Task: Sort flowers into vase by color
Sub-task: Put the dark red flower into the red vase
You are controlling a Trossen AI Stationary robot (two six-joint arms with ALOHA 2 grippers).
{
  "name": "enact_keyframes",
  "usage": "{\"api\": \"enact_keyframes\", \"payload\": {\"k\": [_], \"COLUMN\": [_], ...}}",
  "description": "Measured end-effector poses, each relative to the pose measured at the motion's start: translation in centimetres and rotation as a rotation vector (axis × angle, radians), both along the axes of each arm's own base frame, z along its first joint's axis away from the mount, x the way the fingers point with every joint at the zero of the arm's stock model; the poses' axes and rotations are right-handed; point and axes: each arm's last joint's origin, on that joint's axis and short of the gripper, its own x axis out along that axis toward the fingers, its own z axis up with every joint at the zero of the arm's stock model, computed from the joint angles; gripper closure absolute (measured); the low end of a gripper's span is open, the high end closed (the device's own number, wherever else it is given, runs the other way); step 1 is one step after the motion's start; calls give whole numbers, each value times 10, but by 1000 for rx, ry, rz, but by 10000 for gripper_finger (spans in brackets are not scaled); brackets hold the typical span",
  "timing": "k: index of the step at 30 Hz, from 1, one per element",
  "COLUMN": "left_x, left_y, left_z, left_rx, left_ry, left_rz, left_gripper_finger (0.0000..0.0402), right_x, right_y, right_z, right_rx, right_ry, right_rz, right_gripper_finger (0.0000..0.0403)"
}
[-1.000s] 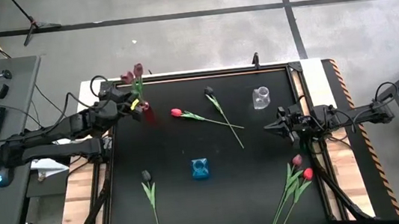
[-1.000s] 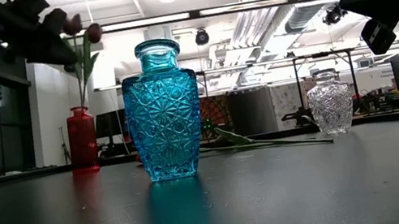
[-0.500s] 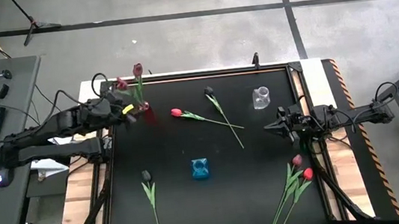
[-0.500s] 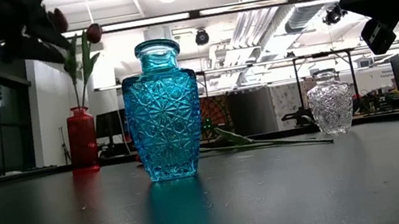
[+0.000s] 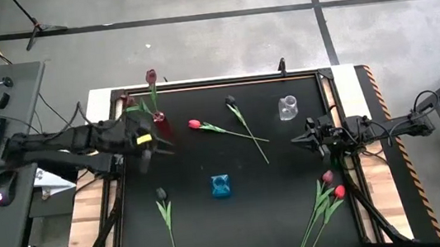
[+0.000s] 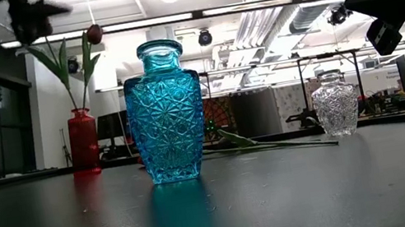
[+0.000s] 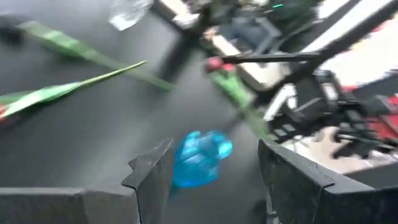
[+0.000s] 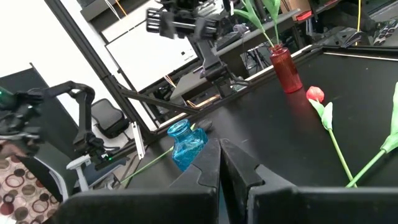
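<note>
The left gripper (image 5: 154,144) has its two fingers (image 7: 152,177) spread apart with nothing between them. It hangs over the table (image 5: 198,226) just beside the red vase (image 5: 162,126), on the side nearer the blue vase (image 5: 221,186). I think it is empty because its flower is already dropped off.

The right gripper (image 5: 297,140) has its fingers (image 8: 202,174) pressed tight together and holds nothing. It waits near the clear vase (image 5: 287,107), at the right side of the table.

Two dusky pink tulips stand in the red vase with their stems down inside, so they stay upright.

The other flowers lie flat on the table. A bright red tulip (image 5: 194,124) and a near-black tulip (image 5: 231,101) lie with their stems crossed, between the red vase and the clear vase. Another near-black tulip (image 5: 161,194) lies near the front, left of the blue vase. A small bunch of pink and red tulips (image 5: 333,185) lies at the front right.

I cannot read any words or labels on anything.
</note>
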Motion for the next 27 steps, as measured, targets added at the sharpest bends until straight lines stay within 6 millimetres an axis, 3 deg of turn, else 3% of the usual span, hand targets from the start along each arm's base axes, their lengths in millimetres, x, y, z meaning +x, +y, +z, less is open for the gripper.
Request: {"api": "enact_keyframes", "payload": {"k": [8, 16, 23, 27], "left_x": [46, 95, 129, 136], "left_y": [-35, -56, -42, -26], "left_z": [-2, -17, -21, -25], "left_rx": [78, -43, -142, -203], "left_ry": [-137, -258, -477, -479], "left_rz": [-54, -17, 124, 192], "left_gripper_finger": [181, 181, 181, 181], "right_x": [0, 0, 0, -2], "right_y": [0, 0, -1, -6], "right_z": [0, 0, 2, 12], "right_rx": [0, 0, 26, 349], "right_ry": [0, 0, -19, -149], "right_rz": [0, 0, -32, -165], "right_gripper_finger": [402, 402, 402, 402]}}
